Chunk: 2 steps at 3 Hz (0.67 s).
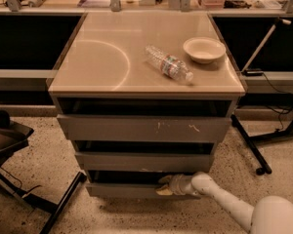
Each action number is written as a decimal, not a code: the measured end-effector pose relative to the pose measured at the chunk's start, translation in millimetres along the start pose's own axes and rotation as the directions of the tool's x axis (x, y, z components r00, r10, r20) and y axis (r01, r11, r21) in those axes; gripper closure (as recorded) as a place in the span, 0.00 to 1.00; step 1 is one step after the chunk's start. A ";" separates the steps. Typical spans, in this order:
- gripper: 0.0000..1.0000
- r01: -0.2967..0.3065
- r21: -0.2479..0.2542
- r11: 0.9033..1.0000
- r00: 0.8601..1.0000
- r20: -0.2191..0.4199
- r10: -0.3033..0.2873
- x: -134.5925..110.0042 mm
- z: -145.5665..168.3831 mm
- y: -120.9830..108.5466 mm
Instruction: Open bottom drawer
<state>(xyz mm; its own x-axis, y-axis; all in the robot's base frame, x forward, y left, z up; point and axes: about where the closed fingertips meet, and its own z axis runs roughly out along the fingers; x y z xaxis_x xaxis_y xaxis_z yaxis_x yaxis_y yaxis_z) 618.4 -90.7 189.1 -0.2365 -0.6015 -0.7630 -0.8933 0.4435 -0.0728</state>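
The bottom drawer is the lowest and narrowest grey front of the three-drawer cabinet, plain and handleless. It stands slightly out, with a dark gap above its top edge. My gripper is at the drawer's top edge, right of centre, one pale fingertip in the gap behind the front, the other outside it. My white arm comes in from the lower right. Above it are the middle drawer front and the widest top front with white scratches.
A plastic bottle lies on its side on the cabinet top, next to a white bowl. A black stand leg crosses the floor at lower left. Another black stand base lies on the right.
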 end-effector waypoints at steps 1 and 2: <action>1.00 -0.001 -0.021 1.000 1.000 0.010 0.001 5.7 -21.3 7.8; 1.00 0.006 -0.040 0.999 1.000 0.013 -0.005 7.2 -33.0 15.6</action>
<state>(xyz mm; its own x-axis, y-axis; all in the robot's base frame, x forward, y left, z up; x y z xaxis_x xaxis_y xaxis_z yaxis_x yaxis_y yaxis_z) 590.2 -110.0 203.7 -0.2270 -0.5952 -0.7708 -0.9091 0.4134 -0.0515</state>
